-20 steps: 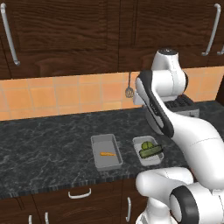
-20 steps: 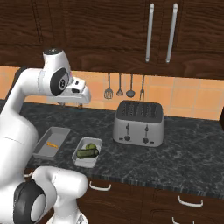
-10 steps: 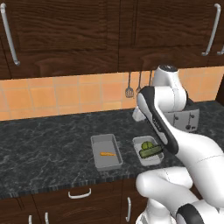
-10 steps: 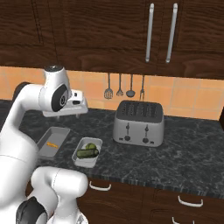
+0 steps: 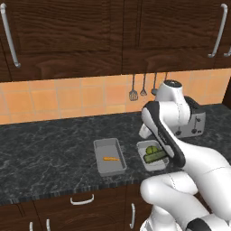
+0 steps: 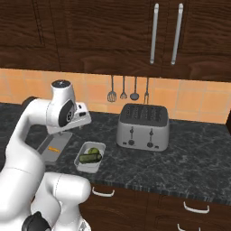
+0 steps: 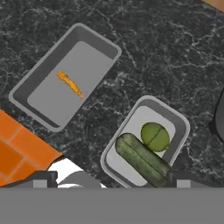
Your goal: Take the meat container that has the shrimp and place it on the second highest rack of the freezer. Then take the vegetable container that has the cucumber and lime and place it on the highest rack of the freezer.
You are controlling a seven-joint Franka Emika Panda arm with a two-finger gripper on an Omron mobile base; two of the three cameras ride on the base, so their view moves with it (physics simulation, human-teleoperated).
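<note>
Gripper [image 7: 109, 186] high over both trays — cucumber [image 7: 142, 160] and lime [image 7: 155, 136] nearest below, shrimp [image 7: 70, 84] farther off — jaw spread wide

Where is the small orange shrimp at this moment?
The thin orange shrimp lies inside the larger grey tray on the black counter, beside the smaller tray with the dark green cucumber.

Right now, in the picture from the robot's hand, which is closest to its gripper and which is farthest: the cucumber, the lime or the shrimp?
1. The cucumber: right by the gripper, in the small tray.
2. The lime: just past the cucumber, same tray.
3. The shrimp: farthest, in the bigger tray across the counter.
</note>
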